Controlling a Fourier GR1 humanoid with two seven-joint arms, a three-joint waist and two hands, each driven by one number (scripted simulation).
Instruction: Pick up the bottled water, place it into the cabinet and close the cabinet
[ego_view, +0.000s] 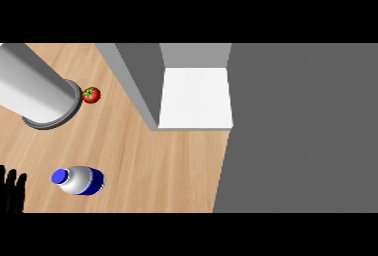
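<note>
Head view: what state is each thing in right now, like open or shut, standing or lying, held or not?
Cabinet: open, white inside bare.
Bottled water: upright on the counter, blue cap on, unheld.
Tomato: resting on the counter, beside the grey cylinder.
Left hand: open, fingers up, at the left edge.

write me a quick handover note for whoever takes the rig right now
Left hand: open, fingers up, resting at the view's lower left edge, holding nothing. Right hand: not in view.
Bottle: upright on the counter, just right of the left hand, untouched.
Cabinet: open, white shelf showing, nothing seen inside.
A tomato sits beside a grey cylinder, top left.
Done: nothing yet.
Left: pick up the bottle, place it in the cabinet, close it.
</note>
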